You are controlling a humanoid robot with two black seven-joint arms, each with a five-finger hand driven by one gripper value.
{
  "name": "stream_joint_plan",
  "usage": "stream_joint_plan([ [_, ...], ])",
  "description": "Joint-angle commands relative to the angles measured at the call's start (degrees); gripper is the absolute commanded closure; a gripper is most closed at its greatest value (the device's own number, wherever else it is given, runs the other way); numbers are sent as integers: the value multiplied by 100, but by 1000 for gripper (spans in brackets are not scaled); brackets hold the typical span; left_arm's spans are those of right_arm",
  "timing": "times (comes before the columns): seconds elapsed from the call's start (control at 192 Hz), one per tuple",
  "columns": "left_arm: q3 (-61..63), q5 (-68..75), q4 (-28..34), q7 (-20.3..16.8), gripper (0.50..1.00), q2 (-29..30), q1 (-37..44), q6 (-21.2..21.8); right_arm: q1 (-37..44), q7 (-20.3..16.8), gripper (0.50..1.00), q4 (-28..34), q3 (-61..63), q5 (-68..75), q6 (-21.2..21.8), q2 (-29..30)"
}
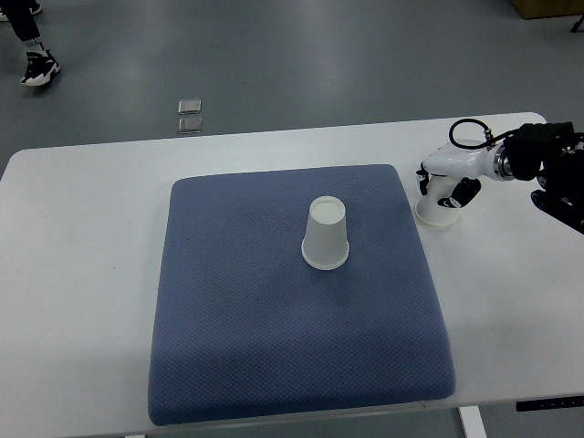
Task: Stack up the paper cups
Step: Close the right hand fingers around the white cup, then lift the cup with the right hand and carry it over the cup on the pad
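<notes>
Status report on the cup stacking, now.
Right hand shut on second cup, beside the mat. Target cup upside down on blue mat. Path clear.

Two paper cups show — one upside down (326,234) at the centre of the frame, one (437,211) at the right, closed in the fingers of the single robot hand (447,187) in view. One blue mat (274,356) fills the middle, on one white table (82,274). Two small clear squares (190,115) lie on the floor, upper left of centre — and one person's shoe (40,68) shows fully in the upper left corner.
</notes>
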Motion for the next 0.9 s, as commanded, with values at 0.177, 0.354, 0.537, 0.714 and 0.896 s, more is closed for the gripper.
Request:
stream_joint_plan([
  [0.177,0,0,0,0,500,0,0,0,328,81,1000,38,29,18,40,2],
  [0.354,0,0,0,0,500,0,0,0,882,292,1000,443,21,53,207,-86],
  [0.537,0,0,0,0,500,0,0,0,1786,371,1000,1251,64,150,822,-174],
  [0.714,0,0,0,0,500,0,0,0,2446,406,1000,2007,100,229,1543,-174],
  [0.896,0,0,0,0,500,0,0,0,2885,468,1000,2587,144,624,2211,-121],
])
